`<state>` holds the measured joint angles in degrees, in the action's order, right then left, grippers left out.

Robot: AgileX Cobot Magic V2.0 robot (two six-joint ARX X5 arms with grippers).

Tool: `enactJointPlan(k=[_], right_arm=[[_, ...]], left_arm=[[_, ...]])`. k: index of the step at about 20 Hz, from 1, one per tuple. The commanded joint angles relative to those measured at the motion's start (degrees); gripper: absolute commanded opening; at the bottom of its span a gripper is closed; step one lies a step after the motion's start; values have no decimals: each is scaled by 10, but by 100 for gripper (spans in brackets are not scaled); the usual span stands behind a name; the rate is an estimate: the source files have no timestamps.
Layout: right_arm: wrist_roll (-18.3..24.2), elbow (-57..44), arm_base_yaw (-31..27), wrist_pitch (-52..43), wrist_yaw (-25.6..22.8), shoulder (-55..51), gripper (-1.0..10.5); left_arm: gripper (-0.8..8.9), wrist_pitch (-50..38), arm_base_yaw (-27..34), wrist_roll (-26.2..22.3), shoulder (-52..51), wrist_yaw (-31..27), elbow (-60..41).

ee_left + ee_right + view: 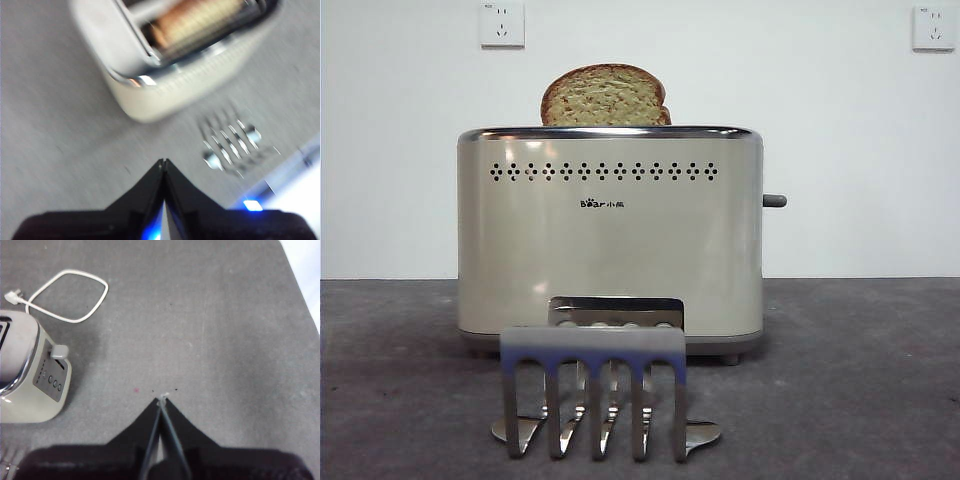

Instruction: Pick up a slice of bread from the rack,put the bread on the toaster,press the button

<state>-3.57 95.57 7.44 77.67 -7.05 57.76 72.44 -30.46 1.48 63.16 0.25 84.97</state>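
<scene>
Bread slice (605, 97) stood in the toaster (610, 240) slot, rack (594, 390) empty. Lever knob (59, 351) jutted off the narrow end, nearer my right gripper (163, 401). Both right and left gripper (163, 162) had jaws together, holding nothing.
</scene>
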Motion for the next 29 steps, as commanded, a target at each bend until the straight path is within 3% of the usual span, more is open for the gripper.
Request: enactJointPlan(k=[1, 3, 7, 9, 15, 22, 27, 29], right_arm=[[3, 1, 0, 12, 0, 9, 1], [3, 1, 0, 12, 0, 15, 1], [3, 1, 0, 12, -1, 50, 1], [3, 1, 0, 12, -1, 72, 1], [3, 1, 0, 12, -1, 141, 1], [3, 1, 0, 12, -1, 205, 1], [3, 1, 0, -19, -1, 220, 1], [3, 1, 0, -42, 0, 220, 1]], left_arm=[[-3, -113, 52, -105, -40, 21, -63], [-3, -232, 90, -135, -80, 47, -136], [-3, -659, 190, -133, -233, 61, -426], [-3, -760, 219, -133, -303, 61, -537], [-3, -774, 278, -124, -490, 61, -736], [-3, -773, 282, -73, -591, 56, -846], [-3, -633, 296, -55, -629, 23, -845], [-3, -630, 298, -42, -629, 13, -845]])
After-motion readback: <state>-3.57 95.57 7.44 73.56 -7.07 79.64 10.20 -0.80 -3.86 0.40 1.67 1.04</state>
